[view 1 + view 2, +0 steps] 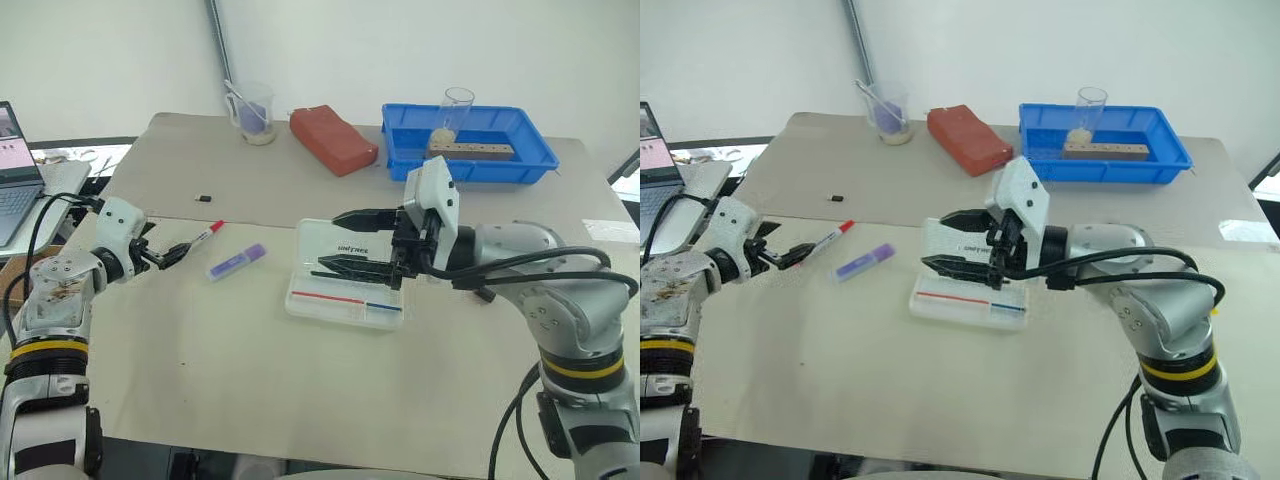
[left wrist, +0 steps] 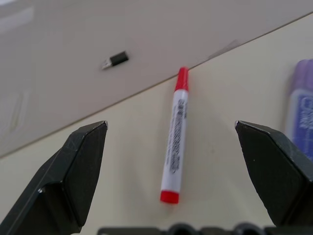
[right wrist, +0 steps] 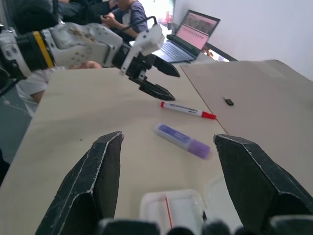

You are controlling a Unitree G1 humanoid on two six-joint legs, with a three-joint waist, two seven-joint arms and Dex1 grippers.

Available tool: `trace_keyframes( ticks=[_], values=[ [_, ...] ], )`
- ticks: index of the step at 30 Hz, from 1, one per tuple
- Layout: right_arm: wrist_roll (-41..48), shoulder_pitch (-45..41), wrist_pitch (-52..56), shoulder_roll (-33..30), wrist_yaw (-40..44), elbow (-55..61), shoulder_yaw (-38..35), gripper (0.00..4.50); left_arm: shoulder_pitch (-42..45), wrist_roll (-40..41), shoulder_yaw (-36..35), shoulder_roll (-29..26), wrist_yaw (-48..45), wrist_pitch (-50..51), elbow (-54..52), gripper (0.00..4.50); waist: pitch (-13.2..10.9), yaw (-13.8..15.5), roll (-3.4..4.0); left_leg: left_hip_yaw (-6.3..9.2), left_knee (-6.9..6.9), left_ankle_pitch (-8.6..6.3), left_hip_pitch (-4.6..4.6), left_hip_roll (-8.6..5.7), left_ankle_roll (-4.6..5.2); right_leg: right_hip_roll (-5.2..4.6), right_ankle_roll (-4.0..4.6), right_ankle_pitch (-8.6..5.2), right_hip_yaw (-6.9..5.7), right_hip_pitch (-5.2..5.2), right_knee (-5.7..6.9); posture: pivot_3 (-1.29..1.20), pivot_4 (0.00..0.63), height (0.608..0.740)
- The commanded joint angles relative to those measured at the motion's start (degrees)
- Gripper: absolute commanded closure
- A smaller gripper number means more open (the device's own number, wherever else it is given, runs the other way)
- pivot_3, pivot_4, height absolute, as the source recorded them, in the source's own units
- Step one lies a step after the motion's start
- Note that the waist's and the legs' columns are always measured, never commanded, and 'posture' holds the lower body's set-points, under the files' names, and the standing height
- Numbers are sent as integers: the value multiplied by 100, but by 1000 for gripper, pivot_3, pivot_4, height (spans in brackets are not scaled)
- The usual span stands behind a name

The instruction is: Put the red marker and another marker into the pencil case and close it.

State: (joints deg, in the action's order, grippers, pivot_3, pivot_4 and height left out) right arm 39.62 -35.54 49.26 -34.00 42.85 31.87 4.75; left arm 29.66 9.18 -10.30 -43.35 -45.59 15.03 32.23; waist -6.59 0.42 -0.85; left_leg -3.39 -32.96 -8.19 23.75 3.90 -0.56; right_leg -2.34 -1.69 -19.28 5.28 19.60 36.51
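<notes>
Red marker (image 1: 204, 236) lies on the table (image 1: 250, 380) left of centre, just beyond the spread left gripper (image 1: 172, 254); the purple marker (image 1: 236, 261) lies beside it. Centre frame, the right gripper (image 1: 345, 240) hovers spread, empty, over the open pencil case (image 1: 345, 295).

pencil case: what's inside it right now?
The pencil case lies open. Its tray holds a thin red stick and a short blue one. The right gripper hovers over the lid side, hiding part of it. The red marker and purple marker lie outside.
</notes>
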Motion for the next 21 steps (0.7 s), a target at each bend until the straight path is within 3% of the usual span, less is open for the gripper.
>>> trace_keyframes(
  ticks=[1,7,10,16,18,21],
  values=[
    [67,-134,-16,71,2,63,63,1169,360,25,23,127,-217,-314,951,56,6,14,-10,-4,0,0,3,-1,0,-1,0,0,1,12,12,0,150,740],
    [33,2,-42,78,-34,159,125,1169,1037,-248,210,253,-385,-1026,2503,56,17,19,-28,0,-1,4,39,2,5,8,3,0,-1,50,55,0,150,740],
    [28,86,-40,93,-120,205,94,1169,1282,-371,250,257,-338,-1245,3048,852,20,8,-26,3,-1,5,38,5,7,13,3,0,-5,52,58,0,150,740],
    [60,195,-39,99,-263,280,36,1169,1410,-441,276,276,-391,-1487,3355,3748,23,-9,-27,2,0,5,37,6,7,13,3,0,-6,53,58,0,150,740],
    [46,224,-50,86,-289,288,29,1169,1443,-423,246,280,-364,-1517,3361,4317,23,-10,-27,1,0,5,37,5,7,12,3,0,-6,53,58,0,150,740],
    [81,387,5,29,-386,293,-128,1169,1462,-252,43,208,-167,-1497,3137,4291,24,-7,-27,1,0,5,37,6,7,12,3,0,-6,54,58,0,150,740]
  ],
)
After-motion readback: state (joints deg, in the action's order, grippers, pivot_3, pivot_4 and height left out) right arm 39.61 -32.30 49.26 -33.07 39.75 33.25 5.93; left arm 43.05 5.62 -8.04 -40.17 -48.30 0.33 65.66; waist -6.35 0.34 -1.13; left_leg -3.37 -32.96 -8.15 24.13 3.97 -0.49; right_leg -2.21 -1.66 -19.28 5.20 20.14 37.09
